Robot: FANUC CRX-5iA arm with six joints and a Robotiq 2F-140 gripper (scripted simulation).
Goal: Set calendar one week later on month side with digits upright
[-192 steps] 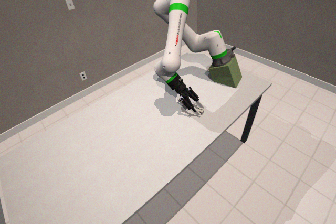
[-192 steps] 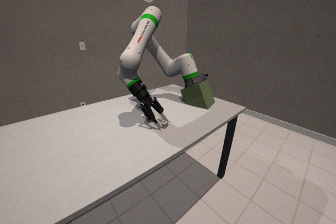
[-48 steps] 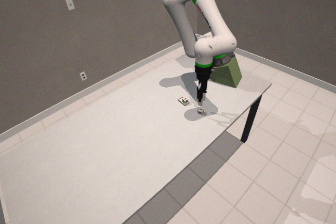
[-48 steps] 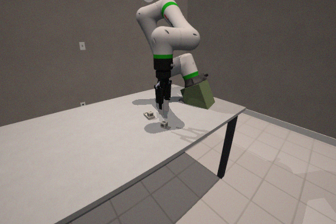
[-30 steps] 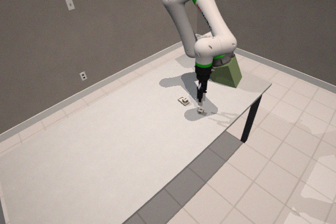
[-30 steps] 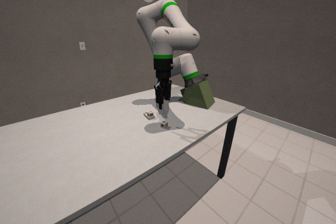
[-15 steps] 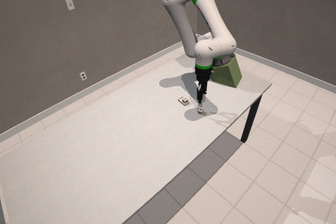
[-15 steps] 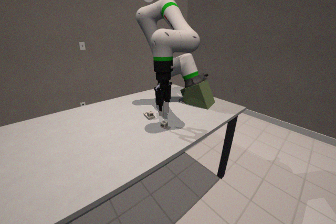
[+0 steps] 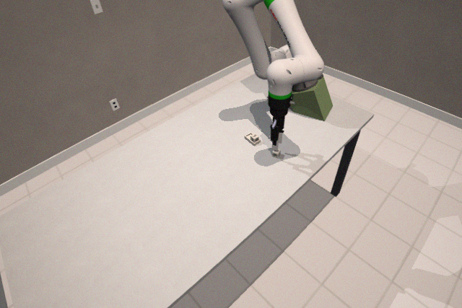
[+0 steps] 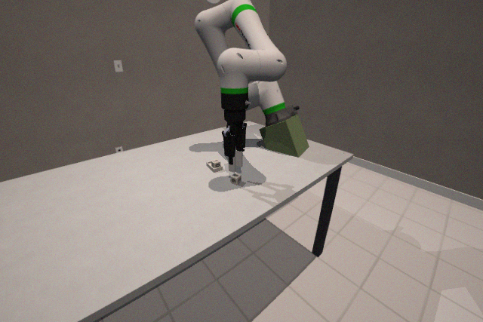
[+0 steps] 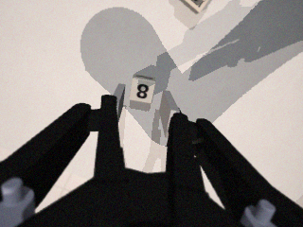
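Note:
A small white cube (image 9: 276, 154) (image 10: 235, 179) (image 11: 142, 93) lies on the table, with a black 8 on its top face in the wrist view; dark marks show on a side face in the exterior view. My gripper (image 9: 277, 146) (image 10: 235, 170) (image 11: 142, 97) points straight down over it, partly closed but open; a gap shows on both sides of the cube in the wrist view. The small tray (image 9: 248, 141) (image 10: 212, 167) (image 11: 196, 11) lies flat on the table beside it. The other cube (image 9: 254, 138) (image 10: 216, 164) is in the tray; its marks are too small to read.
The green robot base (image 9: 311, 103) (image 10: 284, 137) stands at the far end of the table. The table's long edge (image 9: 285, 200) (image 10: 249, 227) runs on the gripper's right side in the top and exterior views. The arm's shadow falls across the loose cube's area.

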